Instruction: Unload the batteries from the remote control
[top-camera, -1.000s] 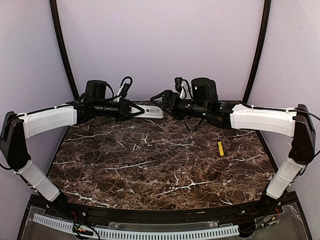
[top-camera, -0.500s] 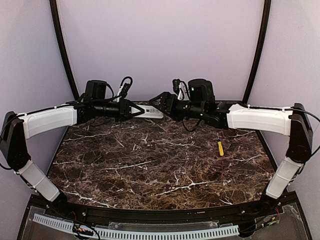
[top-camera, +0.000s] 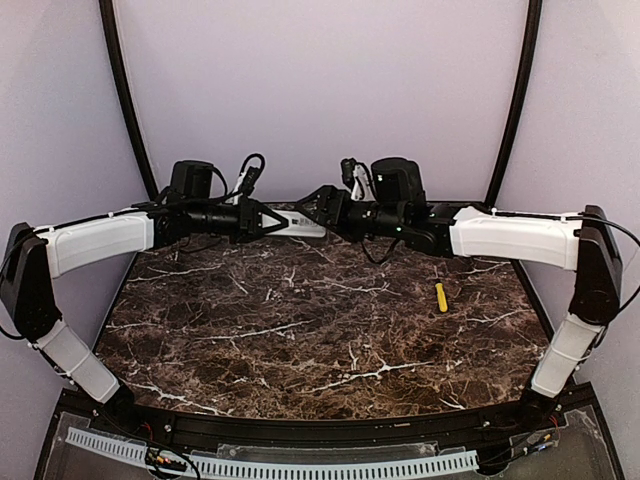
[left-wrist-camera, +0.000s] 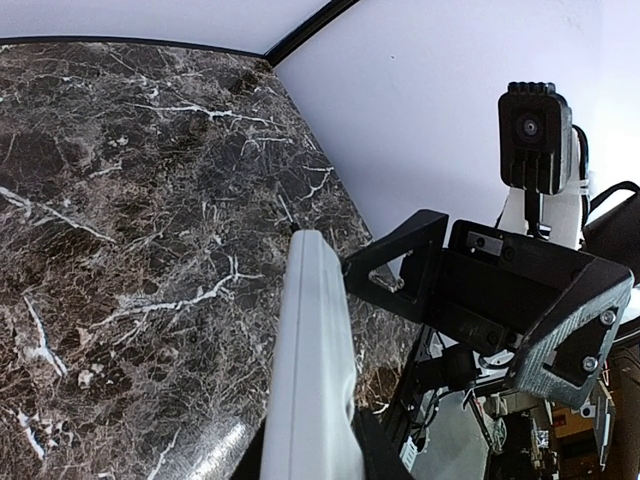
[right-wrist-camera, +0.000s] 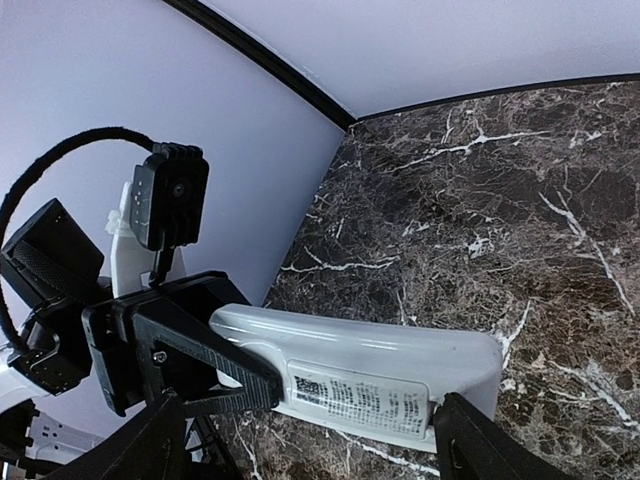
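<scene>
Above the far edge of the marble table (top-camera: 300, 340), at about 12 o'clock from its centre, the left gripper (top-camera: 270, 221) clamps one end of the remote control (top-camera: 303, 225) and holds the slim white bar level in the air, its free end pointing toward 3 o'clock. The right gripper (top-camera: 312, 208) meets it head-on from the 3 o'clock side, its fingers (right-wrist-camera: 165, 440) spread wide with nothing in their grasp. In the right wrist view the remote's free end lies between those two open fingers, a printed label (right-wrist-camera: 360, 395) facing the camera, while the left arm's black fingers (right-wrist-camera: 200, 350) pinch the bar at its far end. In the left wrist view one right finger (left-wrist-camera: 395, 262) stands just beside the bar's tip; whether it touches cannot be told. A yellow stick (top-camera: 441, 297) lies on the marble at 3 o'clock, well apart from both grippers.
</scene>
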